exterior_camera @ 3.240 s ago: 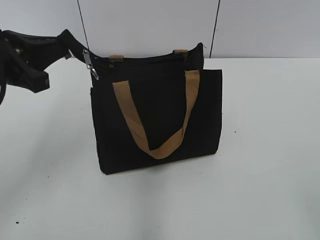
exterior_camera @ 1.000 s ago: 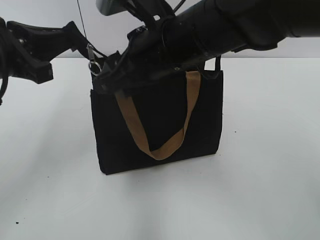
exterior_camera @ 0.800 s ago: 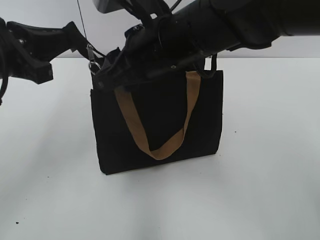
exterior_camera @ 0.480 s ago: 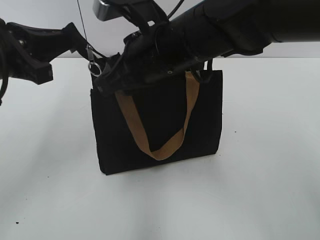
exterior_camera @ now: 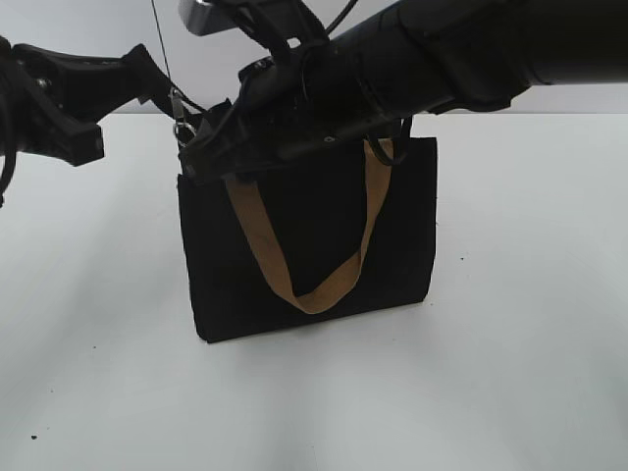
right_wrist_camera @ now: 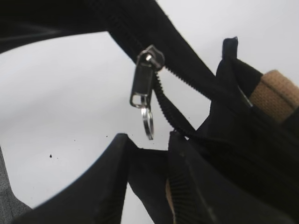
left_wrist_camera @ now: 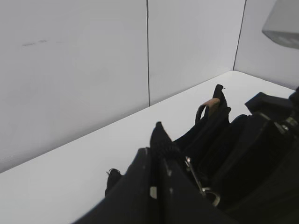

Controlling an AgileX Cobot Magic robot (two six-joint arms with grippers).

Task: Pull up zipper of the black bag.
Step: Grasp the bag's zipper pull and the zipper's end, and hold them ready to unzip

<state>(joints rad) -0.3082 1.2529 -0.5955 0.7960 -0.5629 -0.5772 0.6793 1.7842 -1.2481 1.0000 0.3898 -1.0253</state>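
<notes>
While silver, the zipper (right_wrist_camera: 142,86) pull hangs (ring below).

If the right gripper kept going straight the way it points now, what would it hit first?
Most likely the small silver metal zipper pull tab with its ring, hanging just ahead of the right gripper, whose jaws stand apart. Depth is unclear; the black zipper tape runs close beside that line.

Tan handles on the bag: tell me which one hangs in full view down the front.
The near handle, looping in a long U down the black bag's front face. The far handle shows only as a tan stub at the back top edge.
</notes>
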